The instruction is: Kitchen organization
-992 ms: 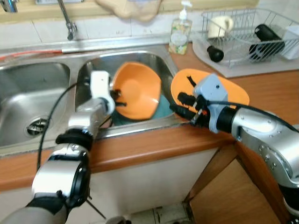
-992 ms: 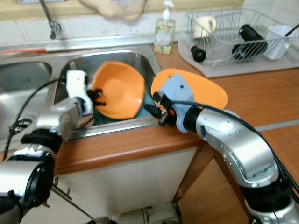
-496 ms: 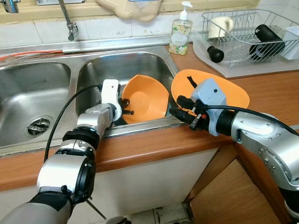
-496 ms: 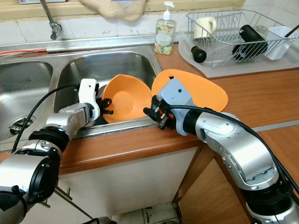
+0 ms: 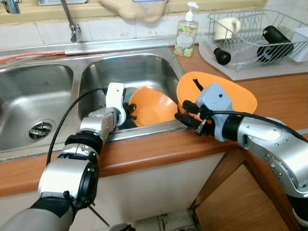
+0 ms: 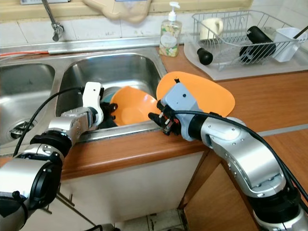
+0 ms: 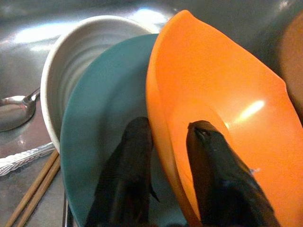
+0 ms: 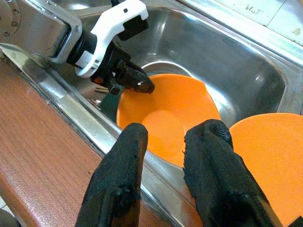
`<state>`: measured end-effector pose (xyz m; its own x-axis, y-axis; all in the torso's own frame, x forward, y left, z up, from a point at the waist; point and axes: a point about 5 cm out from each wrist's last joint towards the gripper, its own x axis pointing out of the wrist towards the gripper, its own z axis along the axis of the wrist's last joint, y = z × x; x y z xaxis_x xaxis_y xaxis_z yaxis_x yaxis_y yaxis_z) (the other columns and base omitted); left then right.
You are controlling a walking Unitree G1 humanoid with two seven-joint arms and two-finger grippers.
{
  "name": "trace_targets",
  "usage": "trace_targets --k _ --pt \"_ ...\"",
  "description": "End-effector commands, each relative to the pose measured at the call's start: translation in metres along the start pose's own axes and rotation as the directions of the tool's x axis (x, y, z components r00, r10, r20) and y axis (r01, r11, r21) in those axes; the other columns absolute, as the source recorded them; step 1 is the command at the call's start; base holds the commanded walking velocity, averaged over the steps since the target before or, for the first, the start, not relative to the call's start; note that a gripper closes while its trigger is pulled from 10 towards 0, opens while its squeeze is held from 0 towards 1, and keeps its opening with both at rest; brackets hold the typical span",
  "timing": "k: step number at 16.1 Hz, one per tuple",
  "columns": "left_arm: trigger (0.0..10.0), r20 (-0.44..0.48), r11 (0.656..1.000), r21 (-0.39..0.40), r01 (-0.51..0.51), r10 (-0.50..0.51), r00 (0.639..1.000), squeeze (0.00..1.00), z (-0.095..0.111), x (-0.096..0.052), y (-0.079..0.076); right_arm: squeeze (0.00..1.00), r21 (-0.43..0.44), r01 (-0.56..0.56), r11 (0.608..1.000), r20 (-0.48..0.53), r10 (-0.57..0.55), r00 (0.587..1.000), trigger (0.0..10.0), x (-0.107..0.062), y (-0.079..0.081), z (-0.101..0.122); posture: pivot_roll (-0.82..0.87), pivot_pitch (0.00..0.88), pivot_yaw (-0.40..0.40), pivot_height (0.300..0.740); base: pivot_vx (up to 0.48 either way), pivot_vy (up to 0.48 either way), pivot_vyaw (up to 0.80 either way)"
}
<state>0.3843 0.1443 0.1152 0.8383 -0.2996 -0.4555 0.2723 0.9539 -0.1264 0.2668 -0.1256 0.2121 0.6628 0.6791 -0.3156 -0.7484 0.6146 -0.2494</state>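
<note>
Left gripper (image 7: 163, 156) is down in the right sink basin (image 5: 144, 67), its two fingers (image 7: 128, 165) nearly closed across the rim of an orange bowl (image 5: 153, 107): one finger lies inside the bowl, the other outside against a teal plate (image 7: 102, 109). The bowl sits tilted in the basin near the front wall, leaning on the teal plate. Behind the teal plate stands a white bowl (image 7: 78, 52), nested against it. A spoon (image 7: 14, 109) and wooden chopsticks (image 7: 33, 189) lie on the basin floor beside the stack. Right gripper (image 8: 163, 161) hovers over the front edge of the sink, at the corner where steel meets the wooden counter (image 5: 159, 149); its fingers (image 8: 123, 165) stand a little apart and hold nothing. Just behind it an orange plate (image 5: 236, 91) lies flat on the counter, its edge close to the sink rim. A soap bottle (image 5: 186, 33) stands upright at the back corner of the basin. To the right a wire rack (image 5: 250, 33) sits on a grey tray and carries a cream mug (image 5: 227, 26), a black bottle (image 5: 275, 38) lying on its side and a white container (image 5: 302, 41). A small black object (image 5: 221, 55) lies on the tray outside the rack. The left basin (image 5: 33, 101) shows its drain, and a tap (image 5: 70, 21) rises at the back between the basins
</note>
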Motion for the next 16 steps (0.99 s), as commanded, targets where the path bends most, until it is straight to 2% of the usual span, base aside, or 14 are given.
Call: trace_targets --k 1,4,5,6,7,8,9,10,11,12,13,14,16 --pt "10.0 0.007 1.0 0.019 0.001 -0.002 1.0 1.0 0.004 0.0 0.0 0.0 -0.011 -0.004 1.0 -0.011 0.004 1.0 10.0 0.0 0.0 -0.002 -0.06 0.0 0.054 0.74 0.0 0.0 0.0" --pt "10.0 0.017 0.999 0.047 -0.021 0.02 1.0 1.0 0.002 -0.001 0.004 0.0 -0.014 0.006 1.0 -0.015 -0.006 1.0 10.0 0.0 -0.001 -0.003 -0.06 0.0 0.053 0.74 0.0 0.0 0.0" --pt "10.0 0.07 0.993 0.113 -0.042 0.034 0.997 1.0 0.005 -0.004 0.009 0.0 0.002 0.071 0.997 -0.019 -0.071 0.997 10.0 0.001 -0.009 -0.006 -0.06 0.0 0.055 0.74 0.0 0.0 0.0" --pt "10.0 0.087 0.99 0.136 -0.043 0.031 0.996 1.0 0.006 -0.005 0.01 0.0 0.012 0.104 0.995 -0.022 -0.104 0.994 10.0 0.001 -0.013 -0.007 -0.07 0.0 0.055 0.74 0.0 0.0 0.0" --pt "10.0 0.138 0.984 0.174 -0.034 0.01 0.99 1.0 0.009 -0.007 0.011 0.0 0.068 0.188 0.98 -0.031 -0.186 0.982 10.0 0.001 -0.024 -0.01 -0.07 0.0 0.055 0.74 0.0 0.0 0.0" --pt "10.0 0.168 0.984 0.175 -0.029 -0.001 0.986 1.0 0.01 -0.008 0.011 0.0 0.088 0.212 0.973 -0.034 -0.21 0.977 10.0 0.0 -0.027 -0.011 -0.07 0.0 0.053 0.74 0.0 0.0 0.0" --pt "10.0 0.224 0.985 0.168 -0.032 -0.006 0.975 1.0 0.014 -0.011 0.012 0.34 0.118 0.26 0.958 -0.036 -0.258 0.966 10.0 -0.001 -0.035 -0.013 -0.06 0.0 0.049 0.74 0.0 0.0 0.0" --pt "10.0 0.284 0.985 0.17 -0.033 -0.017 0.959 1.0 0.017 -0.016 0.014 0.75 0.175 0.346 0.922 -0.048 -0.343 0.938 10.0 -0.003 -0.047 -0.016 -0.06 0.0 0.044 0.74 0.0 0.0 0.0" --pt "10.0 0.296 0.984 0.173 -0.037 -0.016 0.955 1.0 0.017 -0.018 0.015 0.91 0.192 0.372 0.908 -0.052 -0.369 0.928 10.0 -0.004 -0.052 -0.017 -0.06 0.0 0.041 0.74 0.0 0.0 0.0" --pt "10.0 0.327 0.983 0.179 -0.042 -0.019 0.945 1.0 0.018 -0.021 0.017 1.0 0.22 0.422 0.879 -0.06 -0.42 0.906 10.0 -0.005 -0.06 -0.018 -0.06 0.0 0.036 0.74 0.0 0.0 0.0" --pt "10.0 0.36 0.984 0.179 -0.026 -0.041 0.932 1.0 0.017 -0.026 0.016 1.0 0.262 0.473 0.841 -0.073 -0.471 0.879 10.0 -0.006 -0.069 -0.021 -0.05 0.0 0.034 0.74 0.0 0.0 0.0" --pt "10.0 0.372 0.984 0.18 -0.017 -0.052 0.927 1.0 0.017 -0.028 0.015 1.0 0.28 0.49 0.826 -0.08 -0.488 0.869 10.0 -0.006 -0.073 -0.022 -0.05 0.0 0.034 0.74 0.0 0.0 0.0" --pt "10.0 0.421 0.981 0.192 0.013 -0.095 0.902 1.0 0.016 -0.037 0.01 1.0 0.34 0.564 0.753 -0.126 -0.558 0.82 10.0 -0.01 -0.086 -0.029 -0.05 0.0 0.034 0.74 0.0 0.0 0.0"
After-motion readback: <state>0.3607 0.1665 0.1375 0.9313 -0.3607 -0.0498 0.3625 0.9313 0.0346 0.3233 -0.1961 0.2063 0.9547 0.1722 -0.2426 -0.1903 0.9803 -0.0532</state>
